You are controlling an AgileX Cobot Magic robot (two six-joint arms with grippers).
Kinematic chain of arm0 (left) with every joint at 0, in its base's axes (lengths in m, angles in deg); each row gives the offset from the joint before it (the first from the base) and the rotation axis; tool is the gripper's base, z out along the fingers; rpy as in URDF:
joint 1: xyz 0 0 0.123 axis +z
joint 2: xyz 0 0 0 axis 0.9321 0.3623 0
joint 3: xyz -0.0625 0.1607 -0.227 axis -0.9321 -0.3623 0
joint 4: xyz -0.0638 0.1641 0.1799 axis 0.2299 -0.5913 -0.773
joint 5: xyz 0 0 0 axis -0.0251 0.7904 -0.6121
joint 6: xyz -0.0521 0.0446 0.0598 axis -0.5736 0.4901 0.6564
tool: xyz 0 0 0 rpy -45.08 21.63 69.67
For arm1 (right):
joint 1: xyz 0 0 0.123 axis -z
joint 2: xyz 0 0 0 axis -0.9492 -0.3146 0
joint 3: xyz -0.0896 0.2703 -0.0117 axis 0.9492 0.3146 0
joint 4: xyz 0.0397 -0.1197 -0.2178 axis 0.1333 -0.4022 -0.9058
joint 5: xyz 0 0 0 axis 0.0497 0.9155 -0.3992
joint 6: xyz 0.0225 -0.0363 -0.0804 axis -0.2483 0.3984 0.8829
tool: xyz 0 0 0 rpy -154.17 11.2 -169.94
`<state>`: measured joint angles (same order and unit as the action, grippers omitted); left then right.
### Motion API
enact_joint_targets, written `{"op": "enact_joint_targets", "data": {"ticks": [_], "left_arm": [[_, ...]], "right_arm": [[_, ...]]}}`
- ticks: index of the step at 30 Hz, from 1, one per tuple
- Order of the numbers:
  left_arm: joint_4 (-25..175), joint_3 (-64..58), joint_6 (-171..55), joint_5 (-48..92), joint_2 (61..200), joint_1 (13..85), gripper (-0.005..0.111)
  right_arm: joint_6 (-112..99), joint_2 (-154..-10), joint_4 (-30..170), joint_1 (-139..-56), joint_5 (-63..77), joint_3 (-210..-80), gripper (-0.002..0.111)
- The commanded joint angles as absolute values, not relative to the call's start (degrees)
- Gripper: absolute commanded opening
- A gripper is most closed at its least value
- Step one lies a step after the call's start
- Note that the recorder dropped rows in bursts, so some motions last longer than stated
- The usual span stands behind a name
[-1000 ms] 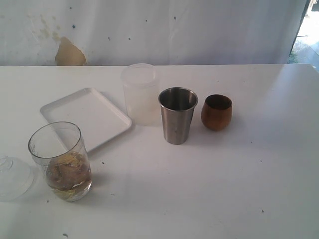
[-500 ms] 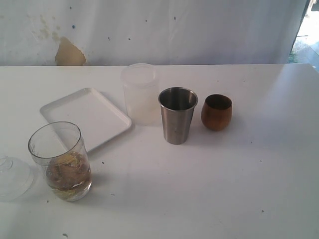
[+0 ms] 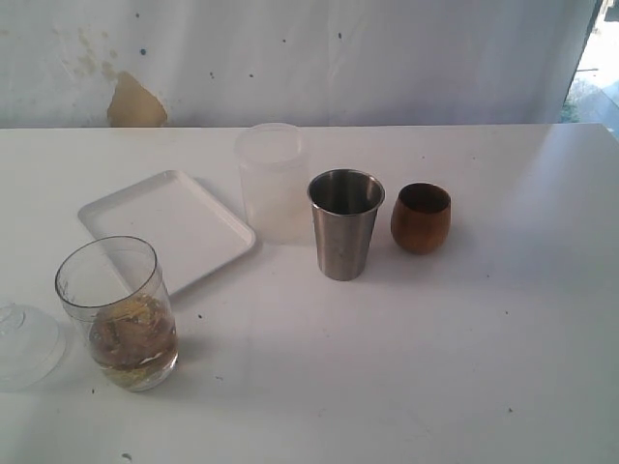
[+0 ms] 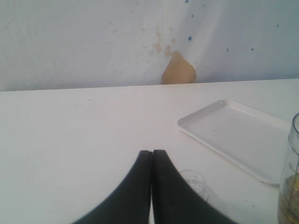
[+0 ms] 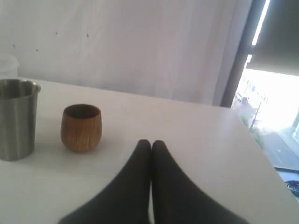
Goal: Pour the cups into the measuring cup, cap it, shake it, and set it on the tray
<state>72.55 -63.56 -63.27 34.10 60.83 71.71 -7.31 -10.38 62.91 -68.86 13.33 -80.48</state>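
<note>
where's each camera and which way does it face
Exterior: above the table's near side, looking down at tray, measuring cup, steel tumbler, wooden cup; no arm shows.
Left wrist: low behind the shut left gripper, facing tray and wall.
Right wrist: low behind the shut right gripper, facing both cups.
Shared: exterior and right wrist both show steel tumbler and wooden cup.

bright even daylight, white tabletop (image 3: 435, 367) near washed out. blown-out glare from window opening (image 5: 275, 98) beyond right end effector (image 5: 151, 142). shadows soft, faint, beside steel tumbler (image 3: 344, 224) and wooden cup (image 3: 421, 217). wrist views soft, hazy; left end effector (image 4: 152, 151) dark silhouette, slightly blurred.
</note>
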Motion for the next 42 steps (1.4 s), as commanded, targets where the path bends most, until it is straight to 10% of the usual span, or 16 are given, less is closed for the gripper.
{"op": "enact_joint_targets", "data": {"ticks": [1, 42], "left_arm": [[72.54, -63.81, -63.48, 33.42, 60.57, 71.42, 0.001], [76.58, -63.81, -63.95, 27.88, 60.57, 71.42, 0.001]], "right_arm": [[-7.31, -10.14, 63.36, -68.43, 21.24, -80.07, 0.0], [-8.62, -10.14, 63.11, -69.29, 24.69, -80.07, 0.0]]}}
